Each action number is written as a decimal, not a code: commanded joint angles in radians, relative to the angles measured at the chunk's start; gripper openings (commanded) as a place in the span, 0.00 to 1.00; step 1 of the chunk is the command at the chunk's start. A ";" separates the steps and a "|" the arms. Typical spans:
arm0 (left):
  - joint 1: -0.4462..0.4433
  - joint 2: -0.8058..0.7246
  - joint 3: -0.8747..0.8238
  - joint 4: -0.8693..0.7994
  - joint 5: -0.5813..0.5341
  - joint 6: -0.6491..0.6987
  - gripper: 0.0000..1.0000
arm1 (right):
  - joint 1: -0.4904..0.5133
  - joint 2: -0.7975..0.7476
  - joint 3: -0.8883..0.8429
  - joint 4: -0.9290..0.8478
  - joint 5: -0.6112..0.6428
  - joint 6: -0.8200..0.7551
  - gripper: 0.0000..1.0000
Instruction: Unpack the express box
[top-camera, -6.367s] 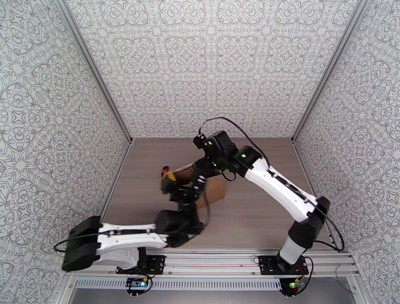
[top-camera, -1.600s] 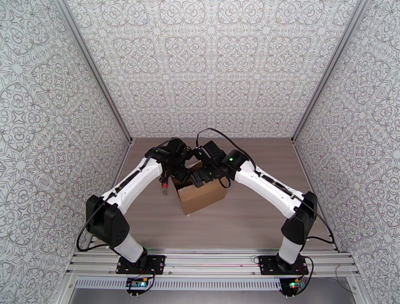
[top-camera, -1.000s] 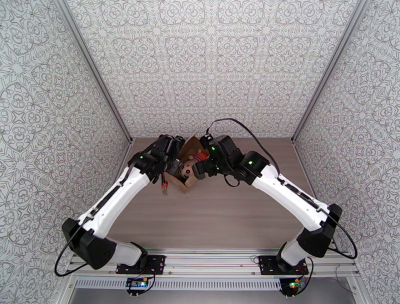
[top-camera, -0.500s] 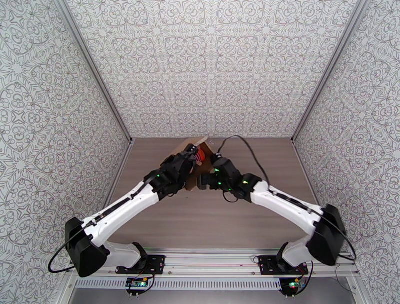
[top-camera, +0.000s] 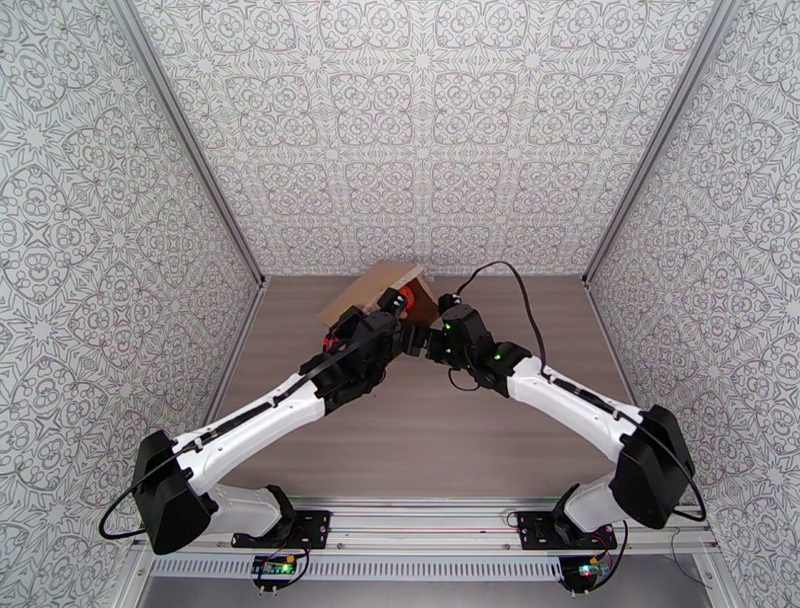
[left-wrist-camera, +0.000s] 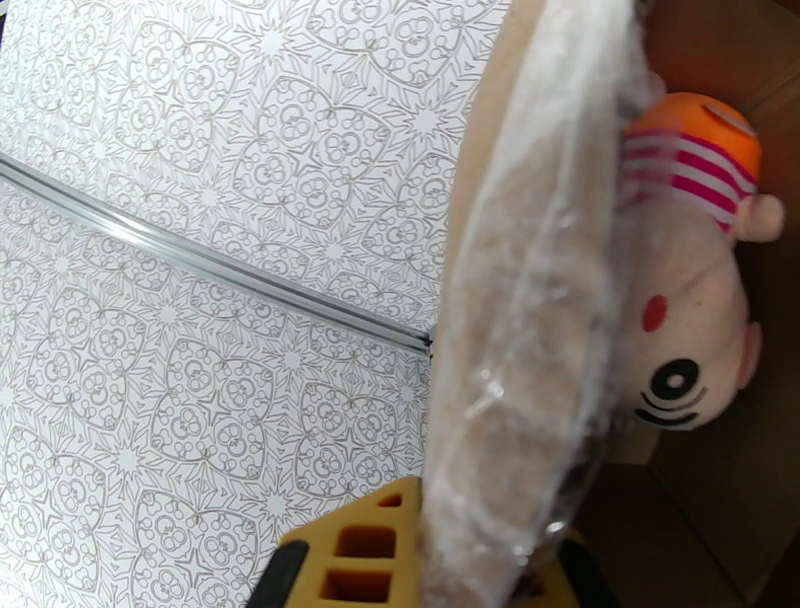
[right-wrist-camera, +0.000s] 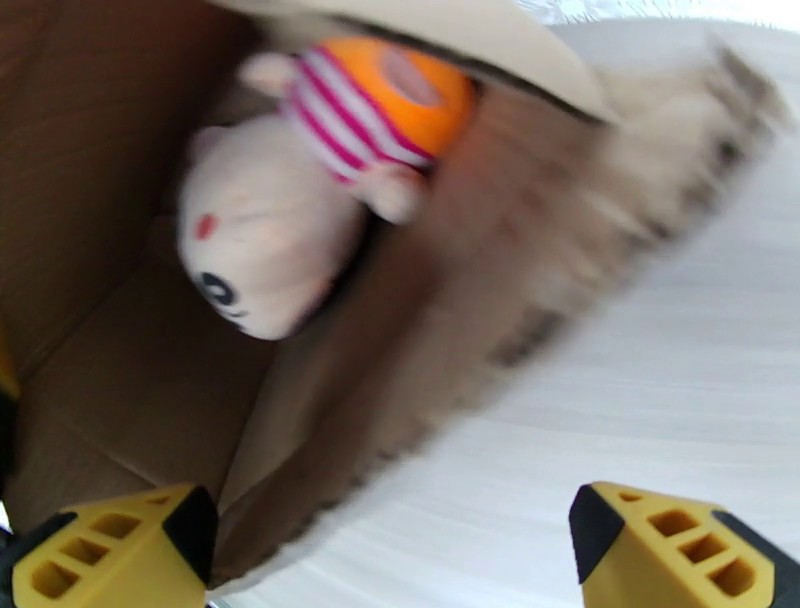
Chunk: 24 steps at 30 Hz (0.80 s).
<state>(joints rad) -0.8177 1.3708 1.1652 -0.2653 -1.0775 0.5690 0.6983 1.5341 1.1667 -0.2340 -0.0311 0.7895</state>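
From their bases at the near edge of the table (top-camera: 450, 440), the 2 arms reached forward and met over its far middle. The left gripper (top-camera: 385, 320) came in from the left and the right gripper (top-camera: 422, 336) from the right, close to each other.

In the left wrist view, the left gripper (left-wrist-camera: 480, 572) had its 2 yellow fingers (left-wrist-camera: 350, 560) narrowed on a flap (left-wrist-camera: 520, 330) of the express box (left-wrist-camera: 700, 40). The flap stood edge-on between them, covered in wrinkled clear tape (left-wrist-camera: 540, 200).

In the right wrist view, the right gripper (right-wrist-camera: 390, 525) was spread wide, its 2 yellow fingers (right-wrist-camera: 110, 545) well apart and holding nothing. A cardboard side of the express box (right-wrist-camera: 120, 400) ran down between them, close to the left-hand finger. The view was too blurred to tell whether it touched.

The express box (top-camera: 375, 285) was tipped up at the far middle of the table, near the patterned back wall (top-camera: 420, 130), with its open side facing the grippers. Inside lay 1 plush doll (left-wrist-camera: 690, 330), pale-faced with a red cheek spot, a black eye and orange bottoms below pink and white stripes. It appeared in the right wrist view (right-wrist-camera: 260, 240) too, and from above as a red-orange patch (top-camera: 405, 300) at the box mouth.
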 joint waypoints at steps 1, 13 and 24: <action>-0.025 -0.004 -0.007 0.183 -0.063 0.099 0.00 | -0.032 0.081 -0.039 0.129 -0.092 0.082 0.87; -0.162 0.011 -0.016 0.416 -0.151 0.343 0.00 | -0.060 0.295 -0.076 0.585 -0.216 0.186 0.22; -0.308 0.002 -0.085 0.627 -0.228 0.519 0.00 | -0.100 0.399 -0.128 1.082 -0.164 0.135 0.15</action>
<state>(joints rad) -1.0794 1.4010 1.0874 0.1890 -1.2850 1.0332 0.6266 1.8919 1.0164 0.7803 -0.2707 0.9684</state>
